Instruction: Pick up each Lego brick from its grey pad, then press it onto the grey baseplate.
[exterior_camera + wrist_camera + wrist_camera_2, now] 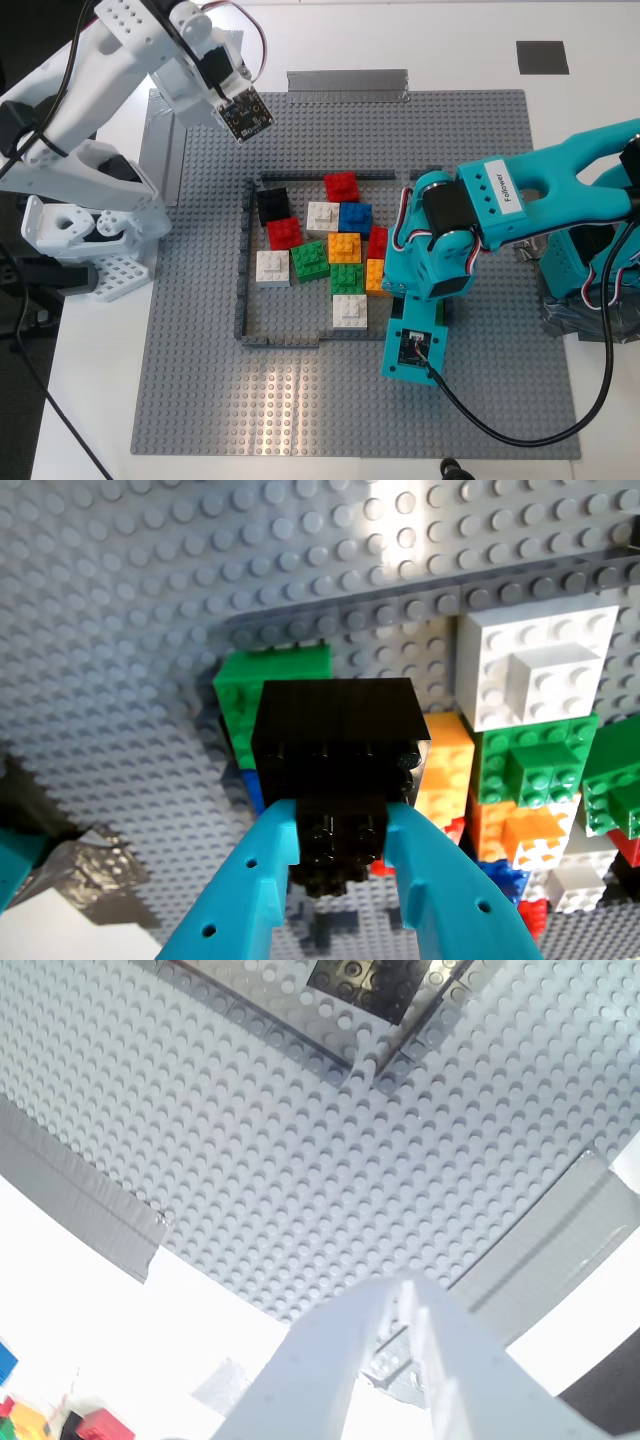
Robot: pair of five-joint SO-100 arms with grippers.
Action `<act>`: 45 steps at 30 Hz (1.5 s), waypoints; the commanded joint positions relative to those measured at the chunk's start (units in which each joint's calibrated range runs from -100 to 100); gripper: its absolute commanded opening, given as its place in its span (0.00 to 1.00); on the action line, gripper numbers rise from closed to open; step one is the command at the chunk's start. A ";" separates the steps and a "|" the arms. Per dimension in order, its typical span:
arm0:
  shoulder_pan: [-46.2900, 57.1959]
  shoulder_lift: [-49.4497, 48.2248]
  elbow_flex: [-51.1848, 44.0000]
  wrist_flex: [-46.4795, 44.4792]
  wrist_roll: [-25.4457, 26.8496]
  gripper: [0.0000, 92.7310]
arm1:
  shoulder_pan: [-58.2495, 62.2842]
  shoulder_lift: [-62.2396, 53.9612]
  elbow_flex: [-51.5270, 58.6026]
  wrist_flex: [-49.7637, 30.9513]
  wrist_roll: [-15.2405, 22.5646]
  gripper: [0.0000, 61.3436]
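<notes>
My first gripper (340, 830), teal, is shut on a black Lego brick (335, 730) and holds it over the coloured bricks at the frame's side on the exterior view's right. There the teal arm (430, 260) hides the jaws and that brick. A second black brick (272, 205) sits inside the dark-grey frame (243, 270) on the grey baseplate (300, 400); it also shows in the second wrist view (365, 980). My second gripper (400, 1295), white, is shut and empty, raised above the baseplate's far corner on the exterior view's left (205, 65). A dark grey pad (542, 57) lies bare at the far right.
Red, blue, green, orange and white bricks (335, 245) fill the frame's middle. Silver tape strips (347, 80) hold the baseplate's edges. The white arm's base (80, 210) stands at the exterior view's left. A black cable (520, 435) loops over the baseplate's near right corner.
</notes>
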 commanded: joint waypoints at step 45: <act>0.80 6.55 -6.78 -5.09 0.20 0.00 | -26.50 6.22 -12.83 2.96 7.04 0.00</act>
